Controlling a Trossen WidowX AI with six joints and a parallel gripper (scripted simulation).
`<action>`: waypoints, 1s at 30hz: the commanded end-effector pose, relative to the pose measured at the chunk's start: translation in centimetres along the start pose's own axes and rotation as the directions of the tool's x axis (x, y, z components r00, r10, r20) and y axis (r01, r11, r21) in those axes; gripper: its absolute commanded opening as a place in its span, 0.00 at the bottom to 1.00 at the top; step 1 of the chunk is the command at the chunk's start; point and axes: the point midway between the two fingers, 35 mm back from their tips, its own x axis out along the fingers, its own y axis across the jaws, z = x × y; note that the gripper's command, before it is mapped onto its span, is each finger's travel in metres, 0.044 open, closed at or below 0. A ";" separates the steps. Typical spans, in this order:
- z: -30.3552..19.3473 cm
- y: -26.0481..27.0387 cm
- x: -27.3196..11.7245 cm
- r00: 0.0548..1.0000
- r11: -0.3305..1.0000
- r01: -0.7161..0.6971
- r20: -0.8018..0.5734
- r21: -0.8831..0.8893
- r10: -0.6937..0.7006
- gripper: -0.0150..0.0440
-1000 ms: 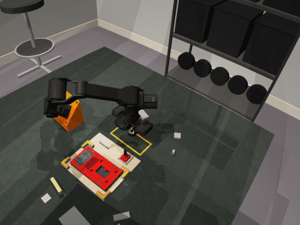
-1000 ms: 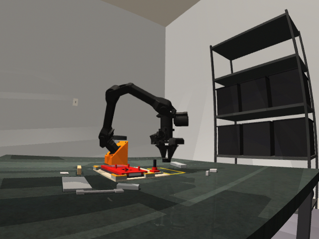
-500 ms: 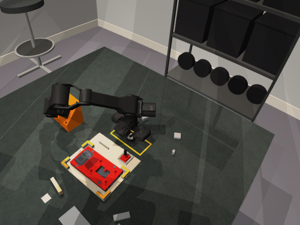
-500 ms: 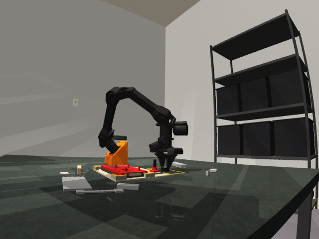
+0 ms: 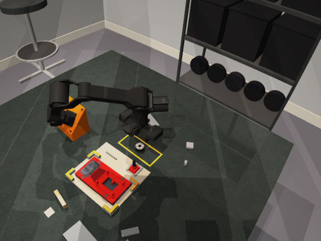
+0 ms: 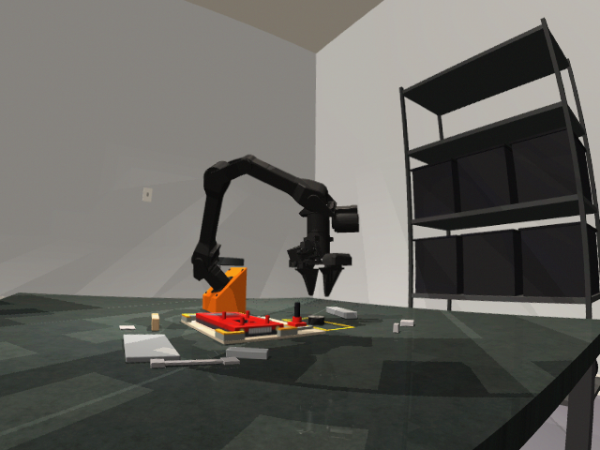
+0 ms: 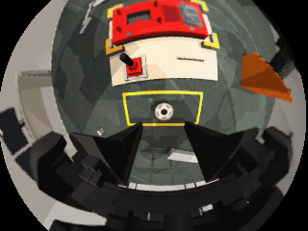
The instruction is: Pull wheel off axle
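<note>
The wheel [image 5: 139, 146] [image 6: 316, 320] [image 7: 164, 112], dark with a silver face and a dark centre hole, lies flat on the table inside the yellow outline of the marked area [image 5: 134, 154] [image 7: 162, 91]. The upright black axle [image 5: 134, 163] [image 6: 296, 309] [image 7: 126, 59] is bare and stands on its red base on the cream board. My gripper [image 6: 319, 295] [image 7: 164, 124] is open, with nothing between its fingers. It hangs well above the table, fingers pointing down, and does not touch the wheel. Its fingertips are hard to make out in the top view.
A red block with pegs [image 5: 98, 174] [image 6: 227, 321] [image 7: 168, 16] sits between yellow corner pieces on the cream board [image 5: 145, 171] [image 7: 168, 69], beside the axle. A thin pin [image 5: 111, 154] lies on that board. Small pale blocks [image 5: 189, 145] [image 6: 407, 322] lie to the right of the marked area.
</note>
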 end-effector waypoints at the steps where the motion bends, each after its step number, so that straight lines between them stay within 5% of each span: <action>1: 0.3 -0.7 -0.1 1.000 1.000 0.008 0.003 -0.002 -0.008 0.85; 5: 1.8 -4.6 -3.0 1.000 1.000 0.017 0.001 -0.002 -0.017 1.00; 10: 3.5 -8.3 -4.9 1.000 1.000 0.024 0.006 0.000 -0.024 1.00; 30: 3.5 -8.3 -4.9 1.000 1.000 0.024 0.006 0.000 -0.024 1.00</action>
